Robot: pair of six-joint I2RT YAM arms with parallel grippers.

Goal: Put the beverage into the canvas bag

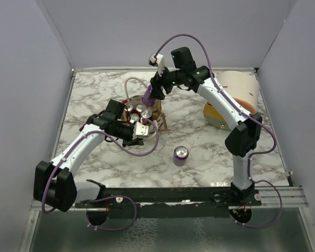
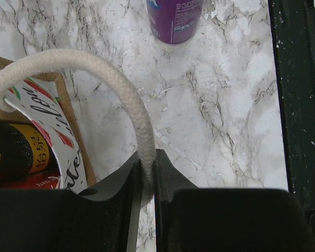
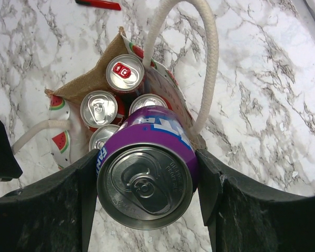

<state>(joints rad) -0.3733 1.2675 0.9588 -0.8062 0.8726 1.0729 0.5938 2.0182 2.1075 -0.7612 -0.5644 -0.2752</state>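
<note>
The canvas bag is a small tan tote with watermelon slices, at the table's middle left; it holds several cans. My right gripper is shut on a purple can, upright, just above the bag's opening; it also shows in the top view. My left gripper is shut on the bag's white rope handle, pulling it toward the near side; it shows in the top view. A second purple can stands on the table in front of the bag, also in the left wrist view.
A peach-and-yellow domed container lies at the back right behind my right arm. A red object lies on the marble left of the bag. Grey walls close the table on three sides. The black rail runs along the near edge.
</note>
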